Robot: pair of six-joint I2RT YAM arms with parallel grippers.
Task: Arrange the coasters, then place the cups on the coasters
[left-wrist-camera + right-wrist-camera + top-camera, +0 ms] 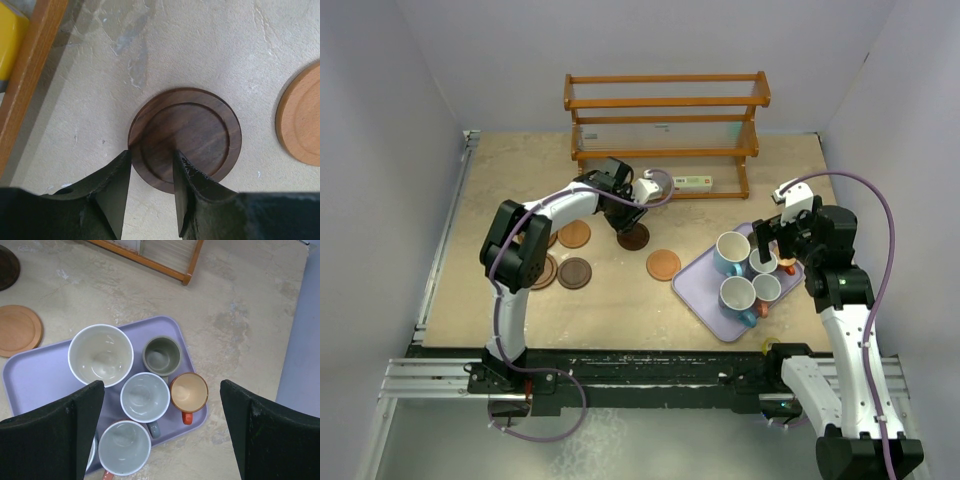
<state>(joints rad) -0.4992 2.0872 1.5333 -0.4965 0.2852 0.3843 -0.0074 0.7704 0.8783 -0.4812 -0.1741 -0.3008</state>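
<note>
Hovering at the left rim of the dark coaster (185, 135), flat on the table (200, 45), the left gripper (151, 165) keeps jaws slightly apart, gripping nothing evident; this light, stiff disc probably needs edge pinching.

No txt, nos. or brand legible in any view. Only candidate: small white box (692, 184) on the table under the far wooden rack (665, 103), w/ a greenish label strip along its side; print there too small & blurred to read.
</note>
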